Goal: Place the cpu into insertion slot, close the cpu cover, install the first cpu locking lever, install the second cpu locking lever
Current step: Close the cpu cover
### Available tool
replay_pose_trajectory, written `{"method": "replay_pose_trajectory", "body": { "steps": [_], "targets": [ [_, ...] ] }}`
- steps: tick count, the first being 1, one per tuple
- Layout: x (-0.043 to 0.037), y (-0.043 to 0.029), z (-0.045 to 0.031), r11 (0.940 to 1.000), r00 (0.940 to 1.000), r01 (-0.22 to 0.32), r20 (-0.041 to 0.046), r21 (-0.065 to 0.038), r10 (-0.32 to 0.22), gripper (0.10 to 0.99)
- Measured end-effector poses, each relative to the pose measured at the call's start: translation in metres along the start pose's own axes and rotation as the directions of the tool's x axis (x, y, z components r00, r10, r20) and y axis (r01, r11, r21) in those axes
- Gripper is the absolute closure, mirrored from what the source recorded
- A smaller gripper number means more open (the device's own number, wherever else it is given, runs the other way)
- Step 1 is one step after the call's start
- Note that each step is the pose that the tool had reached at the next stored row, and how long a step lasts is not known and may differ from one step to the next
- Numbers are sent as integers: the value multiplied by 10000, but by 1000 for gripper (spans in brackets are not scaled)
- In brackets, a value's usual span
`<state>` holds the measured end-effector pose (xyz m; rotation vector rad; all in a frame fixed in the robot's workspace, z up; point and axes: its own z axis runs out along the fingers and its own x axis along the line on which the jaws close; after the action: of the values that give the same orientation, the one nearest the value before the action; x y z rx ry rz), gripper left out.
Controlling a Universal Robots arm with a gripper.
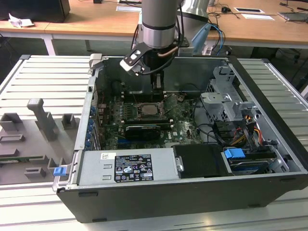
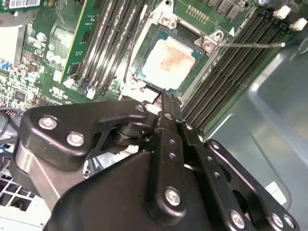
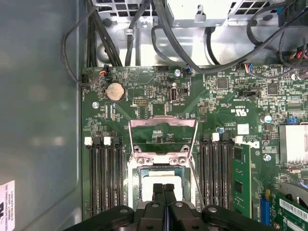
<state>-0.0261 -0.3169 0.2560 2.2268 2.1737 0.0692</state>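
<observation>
The cpu [image 2: 168,62], a pale tan-silver square, lies flat inside the insertion slot [image 3: 138,174] on the green motherboard. Its cover [image 3: 162,138], a silver frame with a square window, is swung back open beyond the socket. My gripper [image 2: 166,98] hangs just above the near edge of the cpu with its black fingers [image 3: 163,190] pressed together and nothing between them. A thin wire locking lever [image 2: 250,44] sticks out sideways from the socket corner. In the exterior view the gripper [image 1: 156,85] is low inside the open computer case, over the socket [image 1: 151,109].
Long black memory slots [image 3: 103,173] flank the socket on both sides. Black cables [image 3: 159,33] run along the case wall beyond the board. A drive cage [image 1: 226,96] and power supply [image 1: 130,166] fill the case's other parts. Grey fixtures [image 1: 43,120] stand on the table at the exterior view's left.
</observation>
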Motion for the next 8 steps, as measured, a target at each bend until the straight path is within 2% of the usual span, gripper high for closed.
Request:
{"method": "replay_pose_trajectory", "body": {
  "steps": [4, 8],
  "targets": [
    [1, 5, -74, 10000, 10000, 4, 0, -1, -4, 980],
    [3, 93, -72, 10000, 10000, 2, 0, -1, -2, 980]
  ]
}}
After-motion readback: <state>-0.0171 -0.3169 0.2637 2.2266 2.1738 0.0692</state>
